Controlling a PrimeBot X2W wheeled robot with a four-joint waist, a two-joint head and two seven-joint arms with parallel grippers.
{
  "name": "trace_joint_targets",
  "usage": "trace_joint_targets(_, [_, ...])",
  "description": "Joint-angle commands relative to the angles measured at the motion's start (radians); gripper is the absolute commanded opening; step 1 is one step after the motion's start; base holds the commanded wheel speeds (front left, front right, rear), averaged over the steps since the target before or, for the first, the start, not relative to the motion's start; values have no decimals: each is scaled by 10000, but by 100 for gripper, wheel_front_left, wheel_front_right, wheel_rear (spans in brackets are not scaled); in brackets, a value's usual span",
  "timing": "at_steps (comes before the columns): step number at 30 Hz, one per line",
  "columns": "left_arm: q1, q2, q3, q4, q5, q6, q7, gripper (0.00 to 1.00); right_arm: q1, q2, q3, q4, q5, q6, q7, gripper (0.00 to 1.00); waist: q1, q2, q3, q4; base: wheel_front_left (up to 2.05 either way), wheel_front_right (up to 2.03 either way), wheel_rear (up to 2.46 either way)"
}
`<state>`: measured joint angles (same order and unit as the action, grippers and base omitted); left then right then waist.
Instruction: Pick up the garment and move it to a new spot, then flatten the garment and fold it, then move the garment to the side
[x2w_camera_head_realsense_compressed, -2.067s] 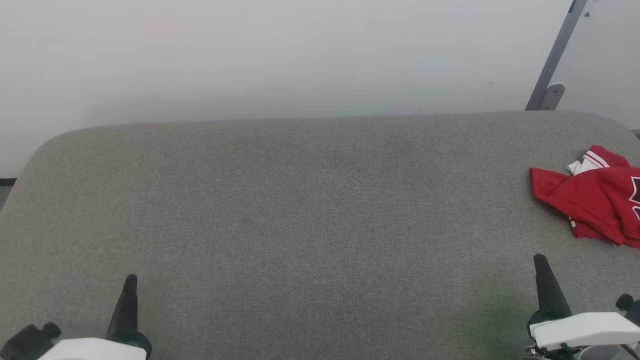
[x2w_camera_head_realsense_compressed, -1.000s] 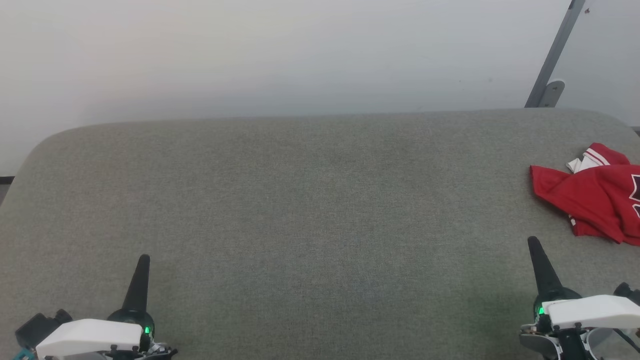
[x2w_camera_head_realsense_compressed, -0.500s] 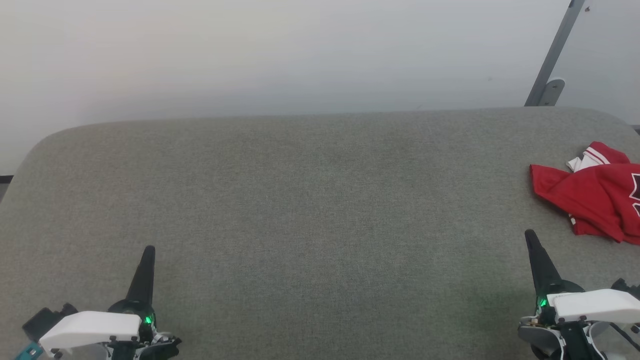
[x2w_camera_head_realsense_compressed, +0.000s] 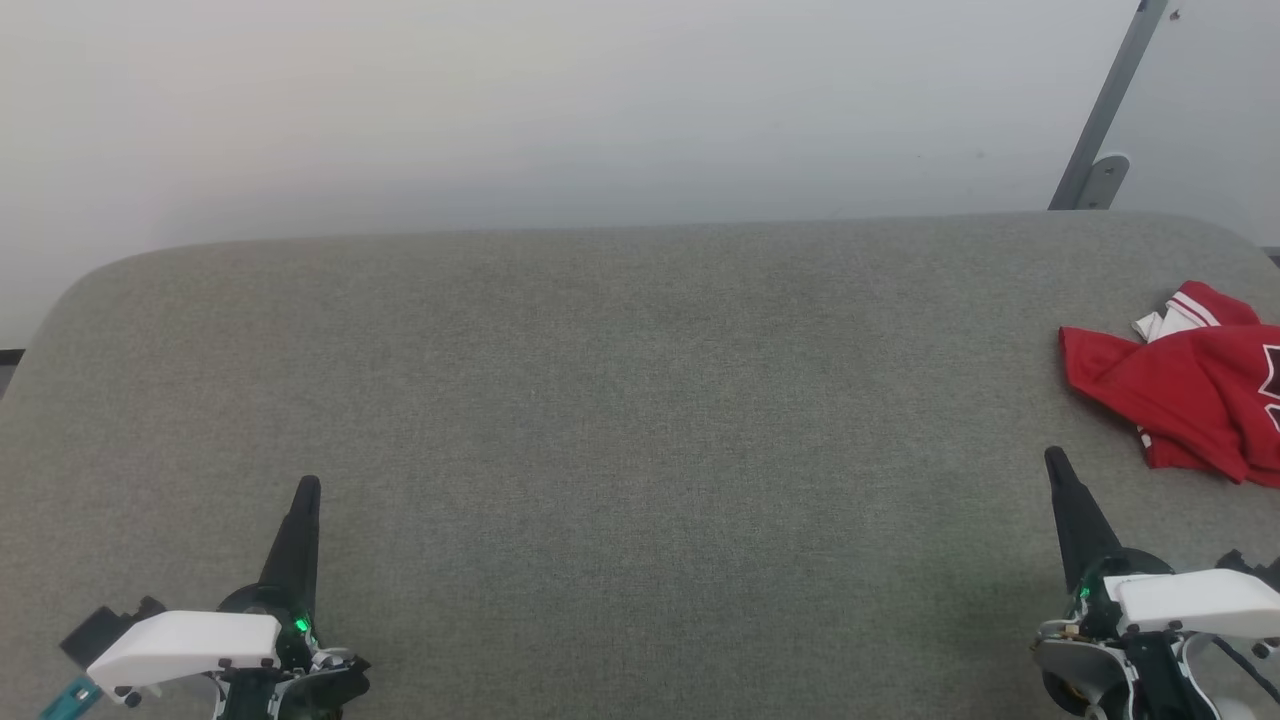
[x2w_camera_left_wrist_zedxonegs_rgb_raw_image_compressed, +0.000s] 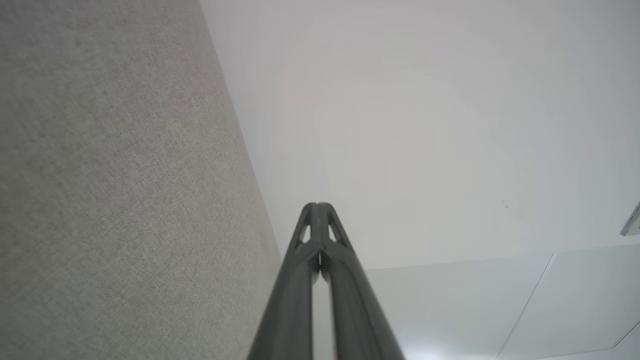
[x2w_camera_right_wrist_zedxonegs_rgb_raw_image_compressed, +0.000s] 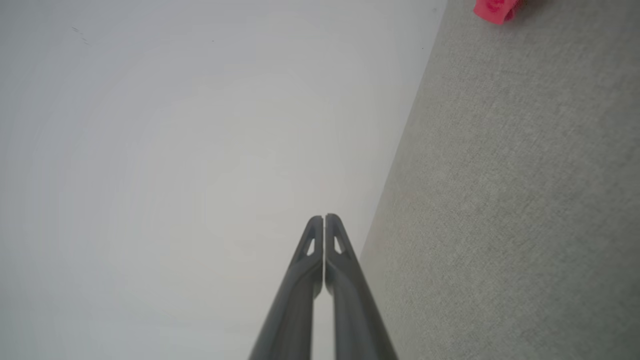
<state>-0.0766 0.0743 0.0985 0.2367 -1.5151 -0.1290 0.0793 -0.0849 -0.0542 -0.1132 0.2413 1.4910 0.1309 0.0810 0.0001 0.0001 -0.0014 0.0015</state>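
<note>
My left end effector (x2w_camera_head_realsense_compressed: 307, 487) and right end effector (x2w_camera_head_realsense_compressed: 1053, 458), both closed tight on nothing, over the grey counter (x2w_camera_head_realsense_compressed: 640, 380); the crumpled garment (x2w_camera_head_realsense_compressed: 1180, 395) lies apart at far right, seemingly partly out of view.

Noted: grey woven worktop (x2w_camera_head_realsense_compressed: 600, 400); bright red jersey (x2w_camera_head_realsense_compressed: 1180, 400), white panel edged with red stripes; left pincer (x2w_camera_head_realsense_compressed: 307, 487) and right pincer (x2w_camera_head_realsense_compressed: 1053, 460) black.

Garment (x2w_camera_head_realsense_compressed: 1180, 390): bright red jersey, crumpled in loose heap, neither spread nor folded. White sleeve part with red stripes sticks out at far side. Fragment of dark-and-white lettering at right, cut by picture edge. Lies at right end of grey fabric surface (x2w_camera_head_realsense_compressed: 600, 400).
</note>
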Motion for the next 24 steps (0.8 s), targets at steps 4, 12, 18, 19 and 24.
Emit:
trace_joint_targets(4, [-245,-63,80,24,-397,-28,138,0,-166,36,-17,18,453,-3,161,0,-1,-1,13,-4,0,0,0])
trace_joint_targets(12, [-307,-174,124,71,-790,-30,269,0,-259,42,-17,35,923,-3,288,0,-1,-1,30,-10,0,0,0])
trace_joint_targets(18, [-405,-249,153,99,-1032,-31,375,0,-294,50,-16,50,1286,-3,380,0,-1,-1,45,-15,0,0,0])
trace_joint_targets(19, [-394,-238,151,96,-1016,-31,374,0,-281,50,-16,48,1239,-3,362,0,-1,-1,45,-15,0,0,0])
trace_joint_targets(24, [-392,-236,151,95,-1010,-31,373,0,-269,47,-16,47,1235,-3,360,0,-1,-1,45,-15,0,0,0])
